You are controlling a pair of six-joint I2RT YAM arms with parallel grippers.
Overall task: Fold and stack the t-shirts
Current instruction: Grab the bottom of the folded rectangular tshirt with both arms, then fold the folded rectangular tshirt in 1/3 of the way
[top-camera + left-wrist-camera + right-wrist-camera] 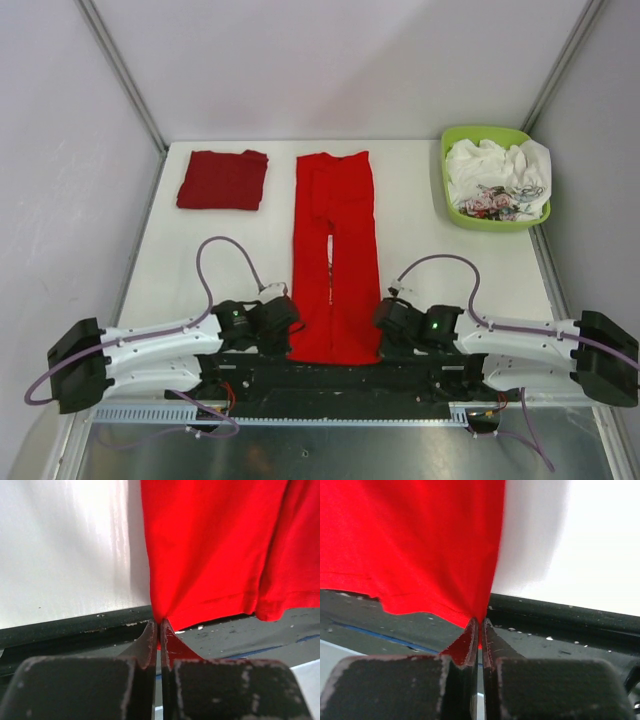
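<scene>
A bright red cotton t-shirt (335,260), folded into a long narrow strip, lies on the white bench (450,270) left of the lime-green plastic basket (490,225). Its long axis runs front to back: the neck end is level with the basket, the hem end well nearer than it. The left tool (159,627) and right tool (479,624) each pinch a hem corner. The crosswise fold seems to be in hand; next, both corners should rise and travel together toward the neck. A folded dark red t-shirt (222,180) lies farther left of the basket.

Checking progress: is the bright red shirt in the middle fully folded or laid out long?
Half folded: the bright red t-shirt lies as a long narrow strip, sides turned in, not yet folded crosswise.
</scene>
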